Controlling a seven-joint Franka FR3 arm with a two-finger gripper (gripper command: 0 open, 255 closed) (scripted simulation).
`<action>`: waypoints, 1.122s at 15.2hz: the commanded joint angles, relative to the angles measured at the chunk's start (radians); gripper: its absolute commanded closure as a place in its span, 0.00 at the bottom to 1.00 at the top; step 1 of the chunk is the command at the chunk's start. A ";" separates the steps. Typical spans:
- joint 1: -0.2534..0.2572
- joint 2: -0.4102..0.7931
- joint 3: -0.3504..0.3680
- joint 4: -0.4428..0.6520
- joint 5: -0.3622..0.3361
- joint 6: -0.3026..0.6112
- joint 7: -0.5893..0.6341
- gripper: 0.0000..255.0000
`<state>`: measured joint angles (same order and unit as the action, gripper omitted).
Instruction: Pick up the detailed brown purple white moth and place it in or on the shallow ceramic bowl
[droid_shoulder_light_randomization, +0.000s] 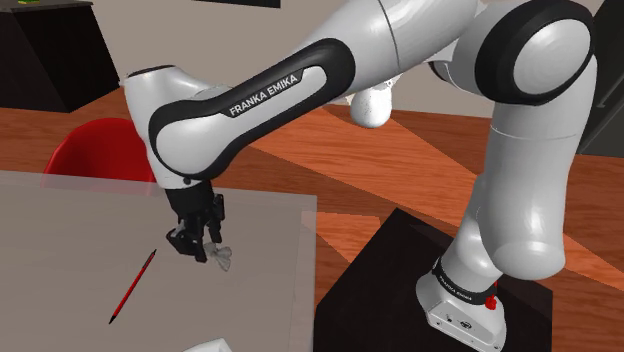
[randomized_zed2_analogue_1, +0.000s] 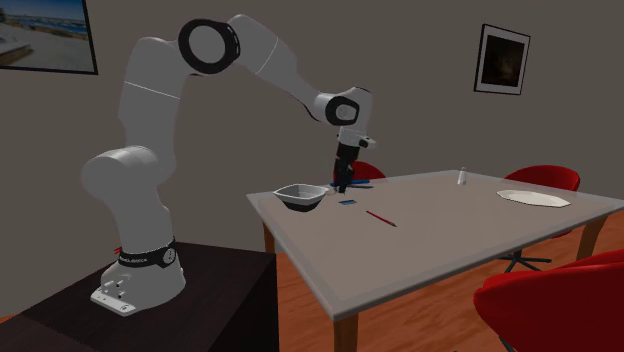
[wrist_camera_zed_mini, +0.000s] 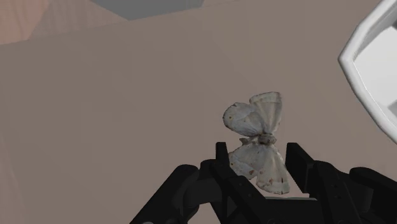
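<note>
**Moth pinched, bowl is next**

Nearest the stand sits the white bowl. Just beyond it the black gripper is pinching the pale, brown-speckled moth by its wings, low over the table. I'd lift it clear of the rim before swinging across, then release over the middle. The red pen lies on the shoulder view's left, out of the way.

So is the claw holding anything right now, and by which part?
Yes. The claw clasps the pale moth by its lower wings. The body and upper wings stick out free ahead of it.
</note>
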<state>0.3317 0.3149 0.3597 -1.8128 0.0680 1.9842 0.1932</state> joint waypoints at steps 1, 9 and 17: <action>-0.001 -0.008 0.001 0.012 0.002 -0.020 0.001 1.00; 0.112 -0.010 0.064 0.009 0.005 0.006 0.172 1.00; 0.242 0.046 0.115 0.083 -0.023 0.011 0.356 1.00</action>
<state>0.5528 0.3474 0.4684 -1.7477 0.0521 1.9963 0.5200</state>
